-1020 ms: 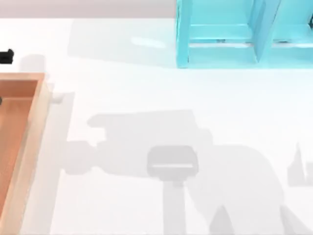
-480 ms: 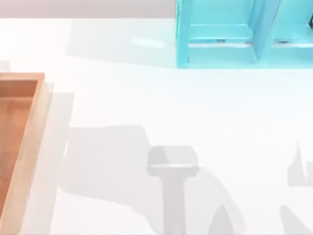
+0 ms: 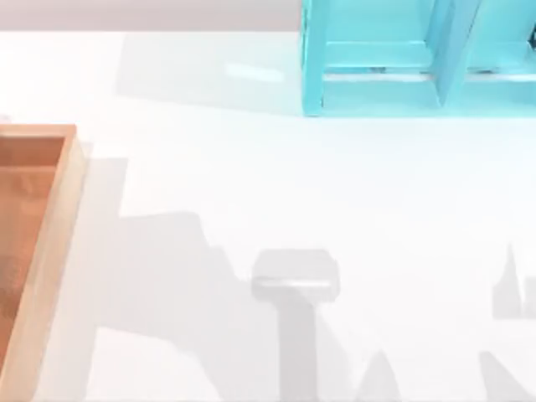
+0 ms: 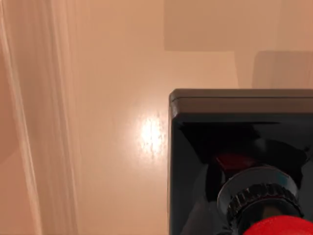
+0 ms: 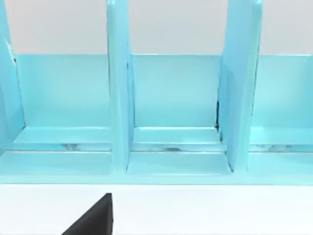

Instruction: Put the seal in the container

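The seal (image 4: pixel 234 127) appears very close in the left wrist view. Its black square base sits under a metal collar and the glossy red knob (image 4: pixel 279 226). Behind it lie the orange-brown floor (image 4: pixel 122 73) and a pale wooden wall (image 4: pixel 54 122) of the container. I cannot tell whether the seal hangs above the floor or rests on it. In the top view the container (image 3: pixel 59 226) lies at the table's left edge, cut off by the picture. A black part of my right gripper (image 5: pixel 95 219) points at the light blue shelf.
A light blue shelf frame (image 3: pixel 377 84) with upright dividers (image 5: pixel 120 98) stands at the back right of the table. Grey arm shadows (image 3: pixel 293 285) lie across the white tabletop in the middle and front.
A black piece of my left arm at the top view's left edge has slid out of the picture to the left. The broad shadow on the table has drawn back leftward.
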